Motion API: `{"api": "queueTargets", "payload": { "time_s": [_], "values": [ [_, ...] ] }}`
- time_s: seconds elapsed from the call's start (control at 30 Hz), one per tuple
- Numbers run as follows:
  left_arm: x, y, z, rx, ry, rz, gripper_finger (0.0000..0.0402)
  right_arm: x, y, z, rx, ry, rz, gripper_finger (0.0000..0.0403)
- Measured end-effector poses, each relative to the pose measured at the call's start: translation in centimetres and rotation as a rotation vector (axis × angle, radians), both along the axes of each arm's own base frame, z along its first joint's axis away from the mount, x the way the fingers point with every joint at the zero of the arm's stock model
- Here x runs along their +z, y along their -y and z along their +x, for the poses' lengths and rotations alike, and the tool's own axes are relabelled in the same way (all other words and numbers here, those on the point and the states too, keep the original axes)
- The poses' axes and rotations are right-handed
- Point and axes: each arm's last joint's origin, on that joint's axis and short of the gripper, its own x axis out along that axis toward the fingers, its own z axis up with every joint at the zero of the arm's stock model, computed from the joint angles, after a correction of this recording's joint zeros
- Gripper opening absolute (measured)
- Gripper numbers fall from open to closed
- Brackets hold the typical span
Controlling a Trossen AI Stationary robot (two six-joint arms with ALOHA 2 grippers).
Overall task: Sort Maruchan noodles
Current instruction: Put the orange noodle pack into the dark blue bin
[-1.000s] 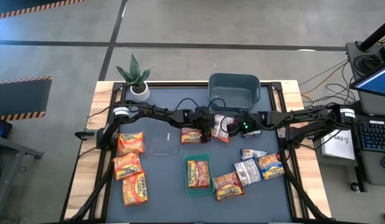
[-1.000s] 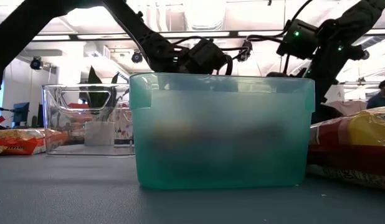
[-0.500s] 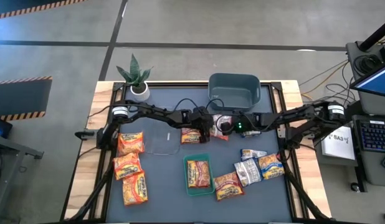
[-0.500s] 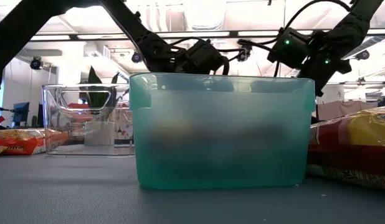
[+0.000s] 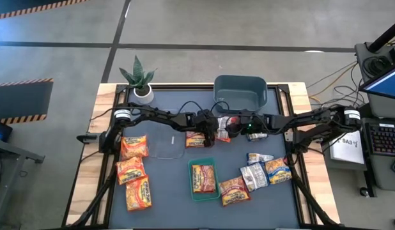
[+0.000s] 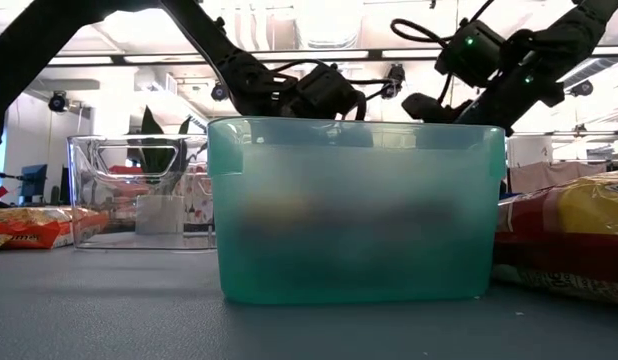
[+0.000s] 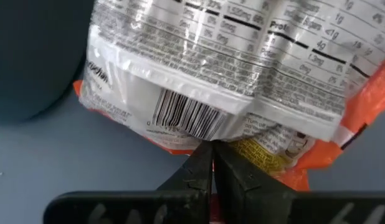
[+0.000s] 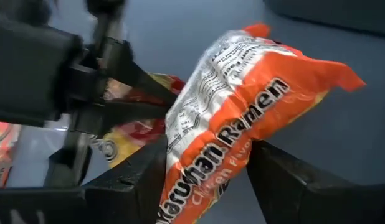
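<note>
Both arms meet at the table's middle over one orange-red Maruchan packet (image 5: 222,127) with a silver back. My right gripper (image 8: 205,186) is part open around it, and my left gripper (image 7: 212,149) is shut at its edge. A second orange packet (image 5: 196,138) lies flat on the table under my left gripper. Three orange packets (image 5: 130,170) lie at the left. One lies in the green tray (image 5: 191,167). Orange, silver and blue-yellow ones (image 5: 254,176) lie at the right. My left gripper pinches the sealed edge (image 7: 202,138) of the packet's silver back, just below the barcode, between its two shut fingertips. It comes slanting down from the table's left. My right gripper is closing on the same packet across its width near one end (image 8: 199,168), one finger (image 8: 139,180) on each side. It comes from the table's right. The packet is lifted clear and sticks out beyond the fingers.
A grey-blue bin (image 5: 240,92) stands at the far edge, just behind the grippers. A clear container (image 5: 167,145) sits left of centre and a potted plant (image 5: 140,80) in the far left corner. In the low view, the green tray (image 6: 359,210) blocks most of the table.
My right gripper has moved a little toward the table's left, up to the packet in my left gripper, and has risen somewhat. The packet has stayed up off the table. My left arm has kept nearly still.
</note>
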Motion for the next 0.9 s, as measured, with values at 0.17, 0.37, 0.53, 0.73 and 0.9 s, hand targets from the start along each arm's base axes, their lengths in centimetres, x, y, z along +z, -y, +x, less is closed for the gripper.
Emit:
{"api": "queueTargets", "payload": {
  "time_s": [0.17,0.37,0.53,0.73,0.9],
  "values": [
    [0.4,0.1,0.1,-0.002,0.019,0.001,0.0000,-0.3,0.0,0.0,-0.004,-0.016,-0.008,0.0195],
    [0.5,0.2,0.1,0.007,0.026,-0.005,0.0000,-1.5,0.3,0.7,-0.023,-0.043,-0.027,0.0195],
    [0.4,0.3,0.1,0.009,0.027,-0.007,0.0000,-1.7,0.3,1.0,-0.014,-0.029,-0.037,0.0183],
    [0.7,0.3,0.1,0.008,0.042,-0.006,0.0000,-1.1,0.3,0.8,-0.003,-0.009,-0.049,0.0141],
    [2.1,0.5,-0.1,0.001,0.058,-0.003,0.0000,-0.6,0.2,0.7,0.008,0.005,-0.060,0.0123]
  ]
}}
